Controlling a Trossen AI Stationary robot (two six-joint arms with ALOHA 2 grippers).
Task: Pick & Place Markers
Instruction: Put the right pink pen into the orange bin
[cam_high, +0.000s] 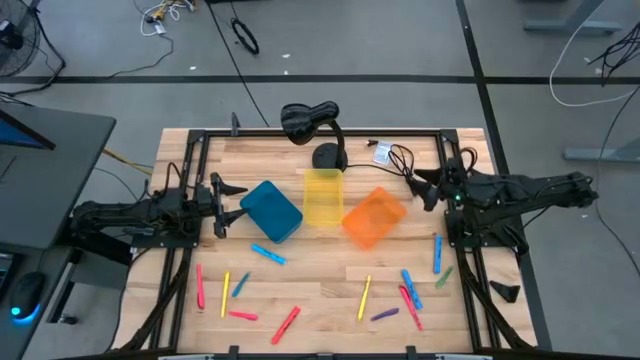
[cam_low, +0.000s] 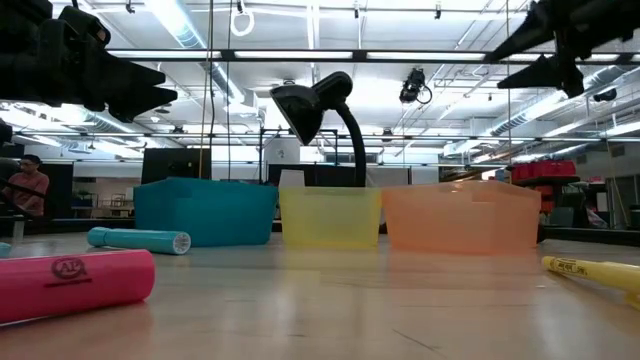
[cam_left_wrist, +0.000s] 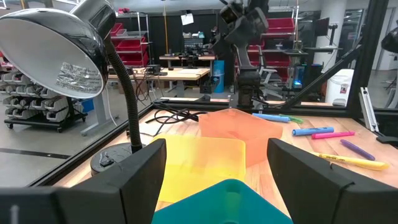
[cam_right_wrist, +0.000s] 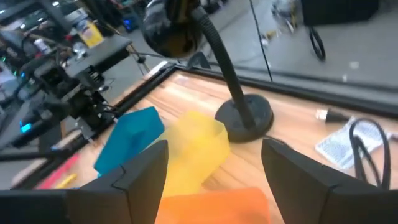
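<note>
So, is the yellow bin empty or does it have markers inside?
Empty: the high view shows nothing in the yellow bin; the markers lie on the table.

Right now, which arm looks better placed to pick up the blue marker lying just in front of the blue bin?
Probably the left. Its open end effector hangs beside the blue bin, with the blue marker nearby; the right end effector waits beyond the orange bin.

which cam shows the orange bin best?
High view: the whole orange bin shows from above, tilted beside the yellow bin. Low view gives one side wall; left wrist shows it partly behind the yellow bin; right wrist only an edge.
</note>
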